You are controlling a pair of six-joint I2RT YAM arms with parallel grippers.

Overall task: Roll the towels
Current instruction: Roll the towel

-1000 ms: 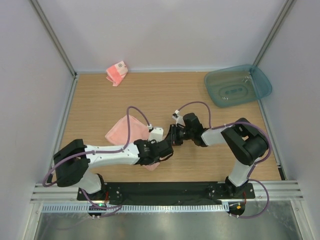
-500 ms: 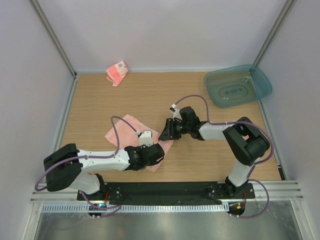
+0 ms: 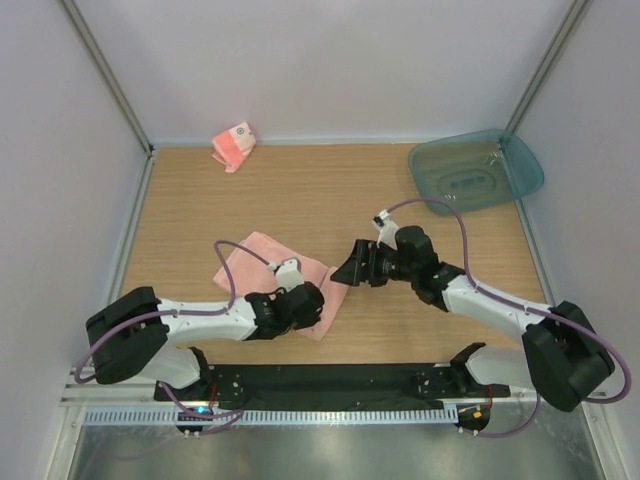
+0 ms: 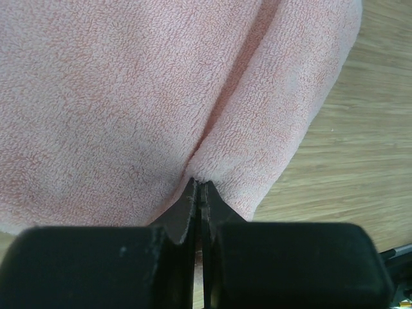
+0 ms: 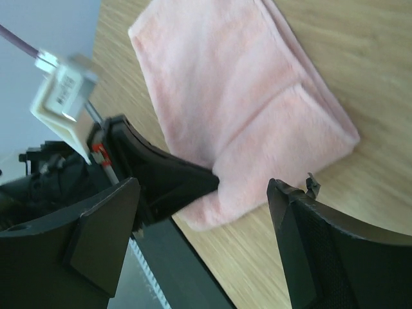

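Observation:
The larger plain pink towel lies folded on the wooden table, left of centre. In the left wrist view this towel fills the top, with a crease running down to my jaw tips. My left gripper is shut on the towel's near edge. My right gripper stands open just right of the towel, nothing between its fingers. The smaller striped towel sits bunched at the back left by the wall.
A teal plastic tub stands at the back right. White walls and metal frame posts close in the table on three sides. The arms' black base rail runs along the near edge.
My right gripper opened, let go of the towel and drew back to the right. My left gripper closed on the towel's near edge, and the towel now lies flatter.

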